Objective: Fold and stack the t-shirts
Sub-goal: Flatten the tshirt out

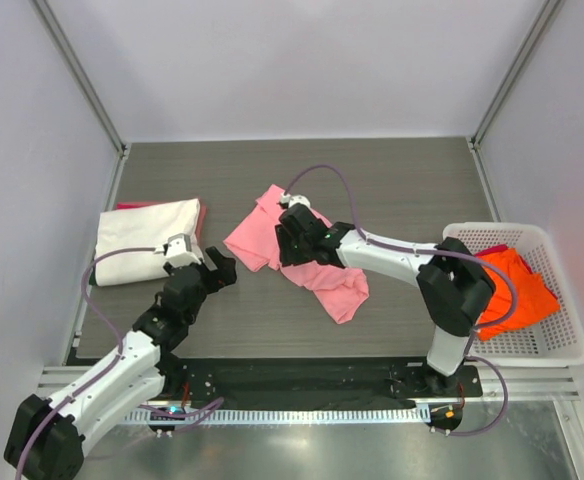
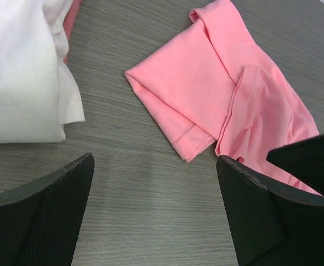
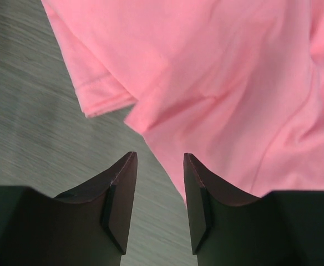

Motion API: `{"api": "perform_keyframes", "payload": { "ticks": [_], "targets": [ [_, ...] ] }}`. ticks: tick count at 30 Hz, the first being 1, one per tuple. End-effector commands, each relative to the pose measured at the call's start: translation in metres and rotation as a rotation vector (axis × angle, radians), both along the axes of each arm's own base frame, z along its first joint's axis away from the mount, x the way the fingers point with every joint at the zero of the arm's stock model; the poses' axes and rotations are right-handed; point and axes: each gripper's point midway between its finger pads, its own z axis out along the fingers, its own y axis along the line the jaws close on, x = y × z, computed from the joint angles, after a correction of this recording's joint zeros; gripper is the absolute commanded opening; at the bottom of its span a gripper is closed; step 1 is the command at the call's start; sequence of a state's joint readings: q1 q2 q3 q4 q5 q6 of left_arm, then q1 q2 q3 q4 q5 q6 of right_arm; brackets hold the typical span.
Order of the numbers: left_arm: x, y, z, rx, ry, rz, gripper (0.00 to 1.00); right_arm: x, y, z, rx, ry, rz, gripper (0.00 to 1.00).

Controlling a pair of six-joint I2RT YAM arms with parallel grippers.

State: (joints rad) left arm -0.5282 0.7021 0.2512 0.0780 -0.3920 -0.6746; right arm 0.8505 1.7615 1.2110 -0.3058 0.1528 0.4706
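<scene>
I judge the step in hand to be spreading the pink t-shirt (image 1: 250, 242) flat so it can be folded; it lies rumpled and doubled over itself in the middle of the desk (image 1: 392, 180), with one lobe towards my left side and another trailing towards the near right.

My right gripper (image 3: 159, 205) hangs low over the shirt's edge with its jaws narrowly parted and nothing between them; the wrist view shows a folded corner of pink cloth just ahead of the fingertips, with bare desk to the left of it. My left gripper (image 2: 153, 210) is spread wide and empty, over bare desk between the pink shirt and the folded cream-white t-shirt (image 1: 147, 240).

To do this well I would open the right jaws more, set the lower finger flat to the desk, and slide it under that corner; I want one hem only, since a pinch through both layers would only lift the bundle as a lump. The left should come in on the near hemmed corner seen in its wrist view and take it the same way; then both draw apart, low over the desk, until the cloth lies taut and flat.

The risk is on the left; the white shirt sits on a red t-shirt (image 1: 201, 213) whose edge just shows, and a wide sweep could disturb that stack. The orange t-shirt (image 1: 512, 285) waits in the basket (image 1: 562, 345) at the right.
</scene>
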Motion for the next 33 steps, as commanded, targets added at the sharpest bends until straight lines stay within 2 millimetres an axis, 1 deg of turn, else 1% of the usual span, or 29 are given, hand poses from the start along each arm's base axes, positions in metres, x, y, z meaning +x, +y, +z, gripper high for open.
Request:
{"api": "perform_keyframes", "payload": {
  "ticks": [1, 2, 3, 4, 5, 6, 9, 11, 12, 15, 16, 18, 20, 21, 22, 24, 25, 26, 30, 33],
  "targets": [
    [0.005, 0.009, 0.015, -0.013, -0.035, 0.066, 0.91, 0.023, 0.034, 0.027, 0.077, -0.093, 0.041, 0.45],
    [0.005, 0.011, 0.015, -0.012, -0.036, 0.077, 0.91, 0.024, 0.038, 0.016, 0.063, -0.075, 0.047, 0.44],
    [0.005, 0.011, 0.014, -0.013, -0.034, 0.081, 0.91, 0.026, 0.046, 0.018, 0.074, -0.078, 0.057, 0.43],
    [0.005, 0.012, 0.014, -0.014, -0.032, 0.083, 0.91, 0.026, 0.051, 0.016, 0.076, -0.073, 0.065, 0.43],
    [0.005, 0.012, 0.013, -0.014, -0.031, 0.082, 0.91, 0.027, 0.054, 0.007, 0.065, -0.063, 0.071, 0.43],
    [0.005, 0.012, 0.013, -0.014, -0.029, 0.082, 0.91, 0.028, 0.059, 0.009, 0.068, -0.068, 0.073, 0.43],
    [0.005, 0.010, 0.012, -0.015, -0.024, 0.077, 0.91, 0.032, 0.063, -0.002, 0.057, -0.057, 0.068, 0.43],
    [0.006, 0.010, 0.012, -0.013, -0.021, 0.077, 0.91, 0.034, 0.062, -0.008, 0.042, -0.053, 0.062, 0.44],
    [0.006, 0.010, 0.011, -0.011, -0.020, 0.077, 0.91, 0.034, 0.064, -0.015, 0.030, -0.041, 0.063, 0.44],
    [0.006, 0.010, 0.010, -0.005, -0.015, 0.076, 0.91, 0.030, 0.065, -0.028, 0.012, 0.002, 0.072, 0.46],
    [0.006, 0.010, 0.010, -0.004, -0.015, 0.075, 0.91, 0.028, 0.063, -0.035, -0.004, 0.019, 0.070, 0.46],
    [0.006, 0.009, 0.010, -0.002, -0.014, 0.072, 0.91, 0.027, 0.057, -0.042, -0.022, 0.027, 0.041, 0.46],
    [0.006, 0.010, 0.010, -0.001, -0.016, 0.074, 0.91, 0.025, 0.051, -0.043, -0.036, 0.033, 0.028, 0.46],
    [0.006, 0.009, 0.011, -0.002, -0.017, 0.073, 0.91, 0.022, 0.047, -0.047, -0.046, 0.042, 0.022, 0.46],
    [0.006, 0.010, 0.010, -0.001, -0.015, 0.073, 0.91, 0.021, 0.046, -0.048, -0.048, 0.043, 0.017, 0.41],
    [0.006, 0.009, 0.010, -0.002, -0.015, 0.071, 0.91, 0.019, 0.041, -0.051, -0.059, 0.050, 0.010, 0.36],
    [0.006, 0.009, 0.010, -0.002, -0.015, 0.071, 0.91, 0.018, 0.039, -0.051, -0.066, 0.048, 0.007, 0.28],
    [0.006, 0.009, 0.010, -0.004, -0.016, 0.070, 0.91, 0.018, 0.037, -0.050, -0.068, 0.048, 0.004, 0.25],
    [0.006, 0.008, 0.010, -0.001, -0.016, 0.068, 0.91, 0.015, 0.028, -0.058, -0.107, 0.056, -0.002, 0.25],
    [0.007, 0.007, 0.009, 0.001, -0.011, 0.063, 0.90, 0.010, 0.027, -0.064, -0.116, 0.078, 0.006, 0.34]
  ]
}}
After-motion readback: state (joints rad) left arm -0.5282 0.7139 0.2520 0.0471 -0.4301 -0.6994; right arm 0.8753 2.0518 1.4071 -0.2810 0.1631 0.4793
